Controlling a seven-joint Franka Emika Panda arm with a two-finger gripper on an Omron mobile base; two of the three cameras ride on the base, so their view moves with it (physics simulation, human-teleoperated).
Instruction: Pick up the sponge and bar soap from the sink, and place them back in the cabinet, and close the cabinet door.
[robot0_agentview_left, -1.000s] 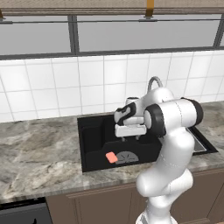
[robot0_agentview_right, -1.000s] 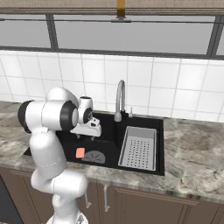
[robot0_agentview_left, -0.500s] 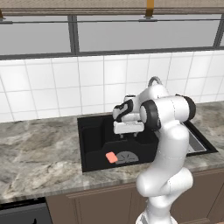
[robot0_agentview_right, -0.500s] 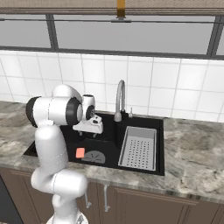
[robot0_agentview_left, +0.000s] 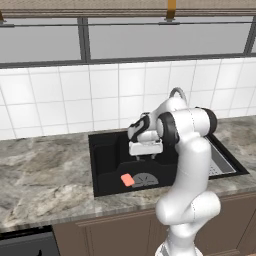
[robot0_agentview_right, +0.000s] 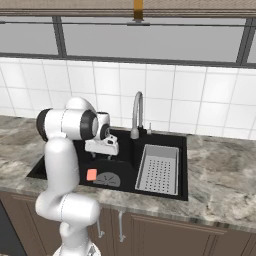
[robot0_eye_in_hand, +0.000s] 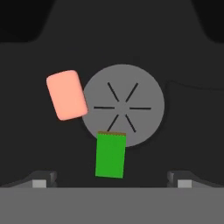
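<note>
We're hovering over the sink (robot0_agentview_left: 102, 165) with the gripper (robot0_eye_in_hand: 111, 179) jaws apart, sponge (robot0_eye_in_hand: 110, 155) flat on the floor overlapping the drain (robot0_eye_in_hand: 124, 105) edge between the fingertips, bar soap (robot0_eye_in_hand: 66, 94) just beside — drop straight, avoid the soap.

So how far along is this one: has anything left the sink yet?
Nothing looks done. The sponge and the bar soap both lie on the floor of the sink, beside the drain. The gripper hangs open above them, closest to the sponge and holding nothing. Both pickups, placing them in the cabinet and closing its door are left.
</note>
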